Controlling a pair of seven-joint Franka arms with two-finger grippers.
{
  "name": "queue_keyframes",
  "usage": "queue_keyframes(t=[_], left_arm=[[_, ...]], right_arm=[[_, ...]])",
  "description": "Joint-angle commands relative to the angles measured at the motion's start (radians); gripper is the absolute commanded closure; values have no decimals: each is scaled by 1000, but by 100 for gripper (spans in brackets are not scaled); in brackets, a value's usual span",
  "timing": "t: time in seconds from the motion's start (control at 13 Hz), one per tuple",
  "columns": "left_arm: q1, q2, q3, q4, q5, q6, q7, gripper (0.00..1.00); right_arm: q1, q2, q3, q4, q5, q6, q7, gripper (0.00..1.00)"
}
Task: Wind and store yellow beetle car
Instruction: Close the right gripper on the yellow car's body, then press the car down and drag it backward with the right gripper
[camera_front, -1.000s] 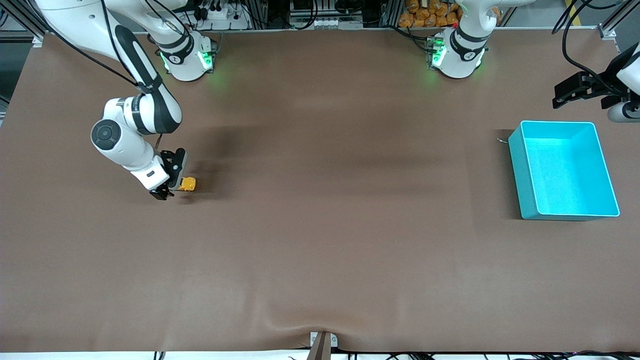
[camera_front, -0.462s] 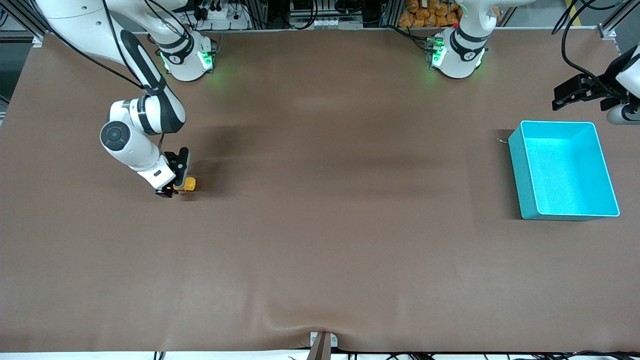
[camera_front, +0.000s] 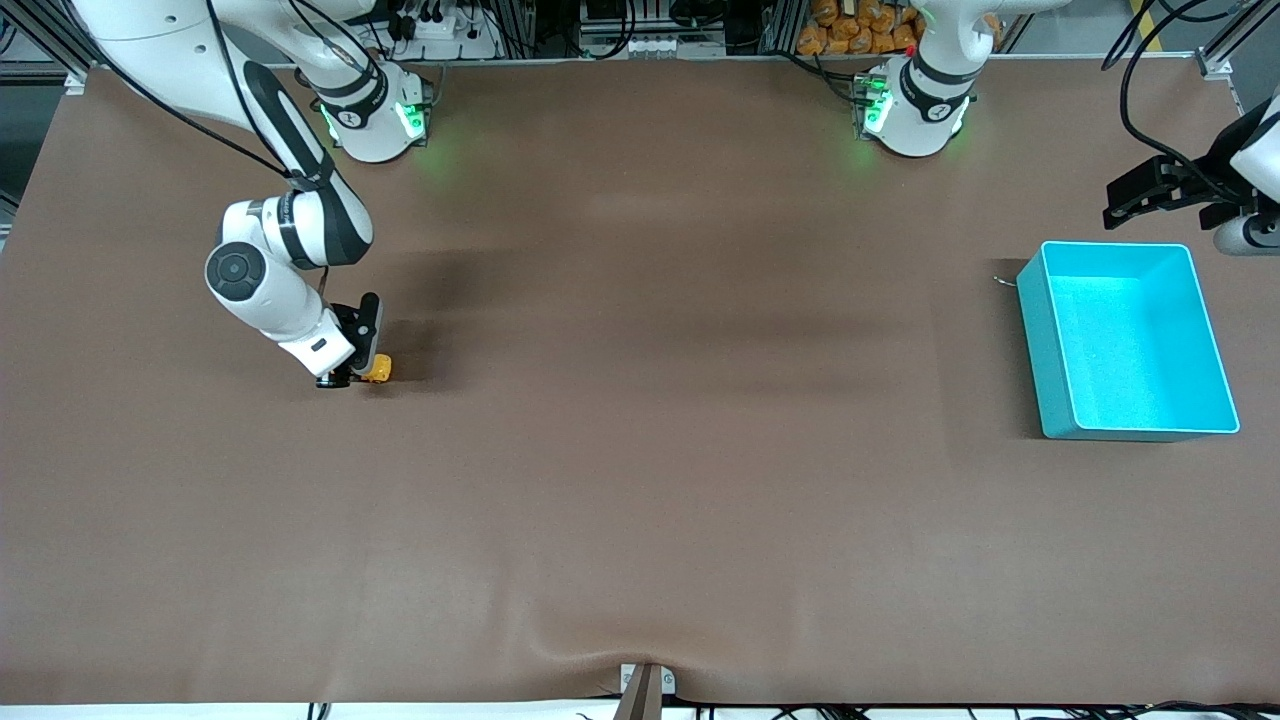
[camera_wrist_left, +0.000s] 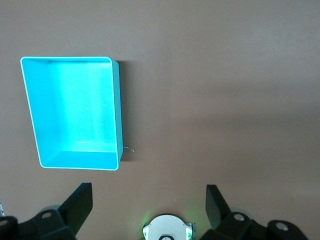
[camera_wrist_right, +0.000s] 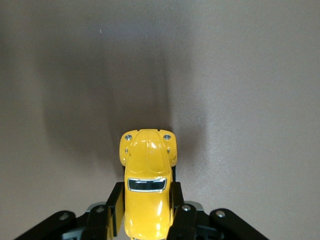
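Note:
The yellow beetle car (camera_front: 378, 370) sits on the brown table toward the right arm's end. My right gripper (camera_front: 352, 376) is low at the table and shut on the car's sides. In the right wrist view the car (camera_wrist_right: 146, 187) shows between the two black fingers (camera_wrist_right: 115, 207), nose pointing away from the wrist. The turquoise bin (camera_front: 1128, 340) stands empty toward the left arm's end; it also shows in the left wrist view (camera_wrist_left: 72, 112). My left gripper (camera_front: 1150, 190) is open and empty, held up in the air beside the bin, waiting.
The brown mat (camera_front: 640, 450) covers the whole table. The two arm bases (camera_front: 375, 115) stand along the table edge farthest from the front camera. A small metal hook (camera_front: 1003, 281) lies by the bin's corner.
My right arm has shifted slightly toward the car and its fingers have closed on it. My left gripper has barely moved.

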Motion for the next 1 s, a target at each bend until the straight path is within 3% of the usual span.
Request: queue_keyframes(t=[0.0,0.23,0.92], left_arm=[[-2,-32,-7,-15,15,13,-18,0],[-4,-40,-10,-12,13,25,-21,0],[-5,-45,-13,-18,12,33,-86,0]], right_arm=[[17,5,-2,-12,-13,14,-9,78],[46,7,7,-12,-13,14,6,89],[69,57,50,-2,-10,54,89,90]])
